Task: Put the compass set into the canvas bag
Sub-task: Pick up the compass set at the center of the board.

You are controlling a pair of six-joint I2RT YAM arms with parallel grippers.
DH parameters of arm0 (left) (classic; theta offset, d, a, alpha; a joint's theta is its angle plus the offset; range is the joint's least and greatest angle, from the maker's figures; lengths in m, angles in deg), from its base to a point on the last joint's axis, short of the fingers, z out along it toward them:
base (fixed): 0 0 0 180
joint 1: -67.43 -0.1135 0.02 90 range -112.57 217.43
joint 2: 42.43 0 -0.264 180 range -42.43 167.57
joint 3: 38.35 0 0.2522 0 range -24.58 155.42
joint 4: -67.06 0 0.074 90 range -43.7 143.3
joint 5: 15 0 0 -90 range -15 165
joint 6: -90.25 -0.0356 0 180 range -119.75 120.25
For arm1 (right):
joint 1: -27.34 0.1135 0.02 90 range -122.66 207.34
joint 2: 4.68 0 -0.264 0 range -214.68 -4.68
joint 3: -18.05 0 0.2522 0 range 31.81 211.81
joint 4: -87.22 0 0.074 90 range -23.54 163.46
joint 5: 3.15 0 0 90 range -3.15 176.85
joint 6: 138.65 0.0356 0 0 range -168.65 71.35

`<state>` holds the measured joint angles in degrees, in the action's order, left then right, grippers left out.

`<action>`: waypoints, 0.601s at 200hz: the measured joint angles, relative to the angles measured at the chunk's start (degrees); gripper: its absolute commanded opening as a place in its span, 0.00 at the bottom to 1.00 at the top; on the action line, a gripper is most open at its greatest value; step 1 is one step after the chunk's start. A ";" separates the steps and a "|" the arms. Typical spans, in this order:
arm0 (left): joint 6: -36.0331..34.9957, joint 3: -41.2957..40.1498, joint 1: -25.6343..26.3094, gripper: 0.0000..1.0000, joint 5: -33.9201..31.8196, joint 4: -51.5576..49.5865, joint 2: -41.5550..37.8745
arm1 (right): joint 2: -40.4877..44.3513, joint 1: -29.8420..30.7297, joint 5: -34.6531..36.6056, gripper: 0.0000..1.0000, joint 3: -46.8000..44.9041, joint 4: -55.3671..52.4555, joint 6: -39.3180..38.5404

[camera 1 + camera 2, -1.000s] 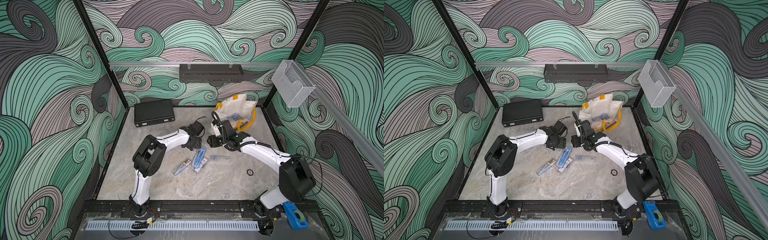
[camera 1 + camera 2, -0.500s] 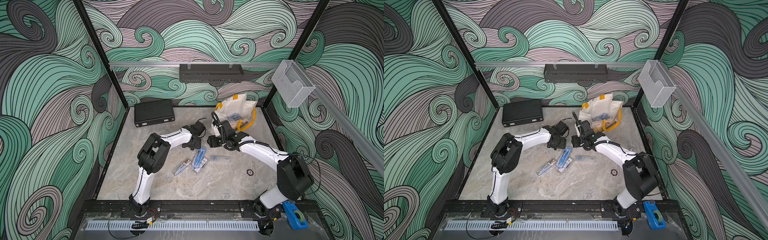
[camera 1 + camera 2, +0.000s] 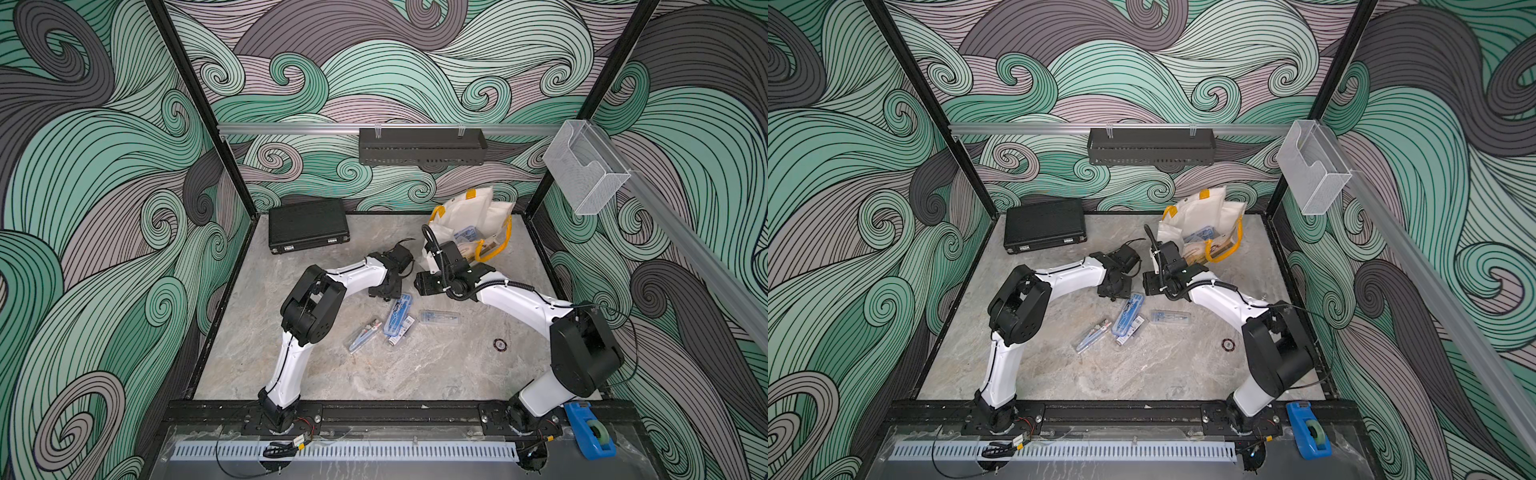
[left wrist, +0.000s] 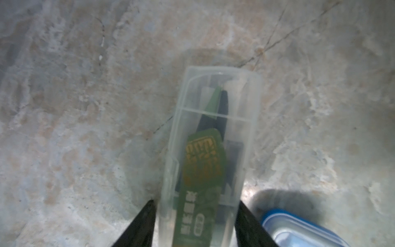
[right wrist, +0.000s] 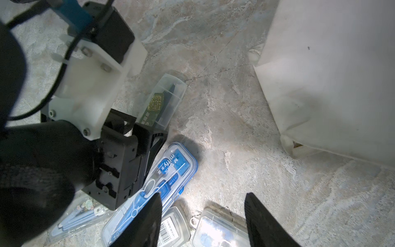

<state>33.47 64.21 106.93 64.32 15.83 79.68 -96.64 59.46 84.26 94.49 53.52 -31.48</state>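
Note:
A compass set (image 4: 209, 149) in a clear plastic case with a green label lies flat on the marble table; it also shows in the right wrist view (image 5: 162, 102). My left gripper (image 4: 195, 202) is down at the table, closing, with a black finger at each long side of the case. From above, this gripper (image 3: 384, 293) hides the case. The canvas bag (image 3: 478, 212), off-white with yellow handles, stands open at the back right and holds a blue case. My right gripper (image 5: 203, 194) hovers open in front of the bag, above other cases, holding nothing.
A blue compass case (image 3: 398, 315), a clear case (image 3: 439, 317) and a third case (image 3: 363, 334) lie mid-table. A black briefcase (image 3: 307, 224) sits at the back left. A small ring (image 3: 500, 344) lies to the right; a blue tape dispenser (image 3: 590, 432) sits on the front rail.
My left gripper's jaws have closed in on the clear case, and the left arm's elbow has shifted right. The right arm has barely moved.

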 measured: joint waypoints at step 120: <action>-0.22 -7.69 0.00 0.46 -0.92 6.99 -4.59 | -1.70 -0.76 -1.81 0.62 2.36 0.20 0.33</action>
<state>33.25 56.52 106.93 63.40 22.82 75.09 -98.35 58.70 82.45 96.85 53.71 -31.15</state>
